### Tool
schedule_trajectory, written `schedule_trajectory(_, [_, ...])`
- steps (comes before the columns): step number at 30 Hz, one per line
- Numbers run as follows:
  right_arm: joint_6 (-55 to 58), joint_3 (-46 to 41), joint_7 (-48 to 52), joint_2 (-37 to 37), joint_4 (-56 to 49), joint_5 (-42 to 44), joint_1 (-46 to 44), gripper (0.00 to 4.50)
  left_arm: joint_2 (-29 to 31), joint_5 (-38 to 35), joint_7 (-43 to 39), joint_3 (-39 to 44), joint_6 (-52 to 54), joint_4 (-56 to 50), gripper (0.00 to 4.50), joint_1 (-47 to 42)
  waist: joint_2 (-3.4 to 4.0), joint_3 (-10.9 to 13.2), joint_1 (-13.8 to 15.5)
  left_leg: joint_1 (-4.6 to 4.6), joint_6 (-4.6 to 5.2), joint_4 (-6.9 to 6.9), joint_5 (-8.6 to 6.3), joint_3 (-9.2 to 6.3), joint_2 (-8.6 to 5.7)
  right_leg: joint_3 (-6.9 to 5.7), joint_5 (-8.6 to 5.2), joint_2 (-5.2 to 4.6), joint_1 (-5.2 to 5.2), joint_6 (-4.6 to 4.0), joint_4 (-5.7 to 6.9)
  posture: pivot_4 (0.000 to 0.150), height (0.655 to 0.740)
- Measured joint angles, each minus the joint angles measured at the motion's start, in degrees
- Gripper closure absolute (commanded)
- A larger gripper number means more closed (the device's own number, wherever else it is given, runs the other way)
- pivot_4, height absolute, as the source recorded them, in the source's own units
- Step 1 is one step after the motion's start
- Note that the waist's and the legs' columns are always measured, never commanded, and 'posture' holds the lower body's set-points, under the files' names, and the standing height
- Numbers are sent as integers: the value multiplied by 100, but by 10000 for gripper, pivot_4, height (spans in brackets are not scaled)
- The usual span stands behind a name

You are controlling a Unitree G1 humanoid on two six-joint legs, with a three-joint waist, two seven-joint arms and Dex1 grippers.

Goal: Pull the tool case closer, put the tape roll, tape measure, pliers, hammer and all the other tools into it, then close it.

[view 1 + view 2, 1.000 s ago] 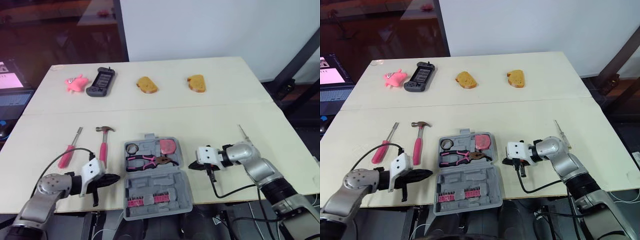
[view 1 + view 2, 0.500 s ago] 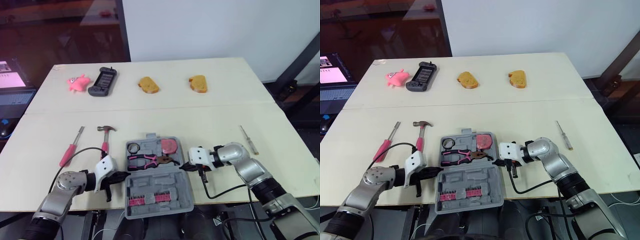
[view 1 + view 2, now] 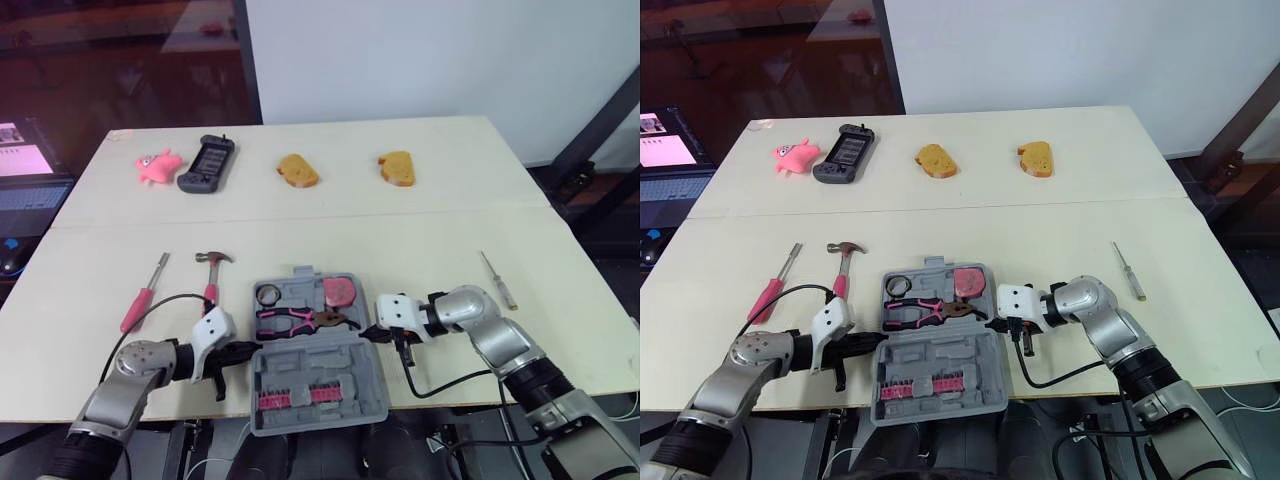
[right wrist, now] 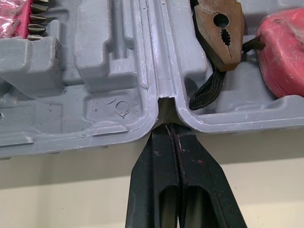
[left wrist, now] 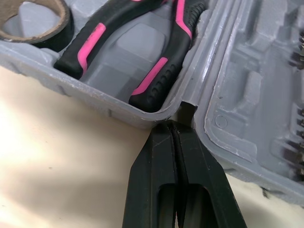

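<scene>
L claw (image 5: 175, 128) & R claw (image 4: 173, 127) both shut, tips wedged in hinge notches of open tool case (image 3: 310, 372) btwn them; hammer (image 3: 210, 275) beyond L claw, not yet packed; risk: uneven pull, a tip slips out, case skews.

On the surface:
- 1 grey plastic tool case (image 3: 315, 365), lying open
- 1 pair of black-and-pink-handled pliers (image 3: 292, 322)
- 1 dark tape roll (image 3: 266, 294)
- 1 pink tape measure (image 3: 338, 291)
- 2 pink strips of driver bits (image 3: 300, 398)
- 1 pink-handled hammer (image 3: 210, 272)
- 2 screwdrivers: pink-handled screwdriver (image 3: 140, 300), slim pale screwdriver (image 3: 497, 280)
- 2 golden-brown bread slices: left slice (image 3: 297, 170), right slice (image 3: 396, 166)
- 1 pink soft toy (image 3: 155, 163)
- 1 dark grey handheld device (image 3: 206, 163)
</scene>
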Motion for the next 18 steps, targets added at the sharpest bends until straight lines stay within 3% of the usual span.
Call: schedule_trajectory(18, [492, -39, -413, 197, 147, -75, -285, 45000, -187, 23, 440, 120, 299, 62, 44368, -495, 0, 0, -15, -1, -1, -1, 0, 1, -1, -1, 1, 1, -3, 2, 1, 1500, 7400])
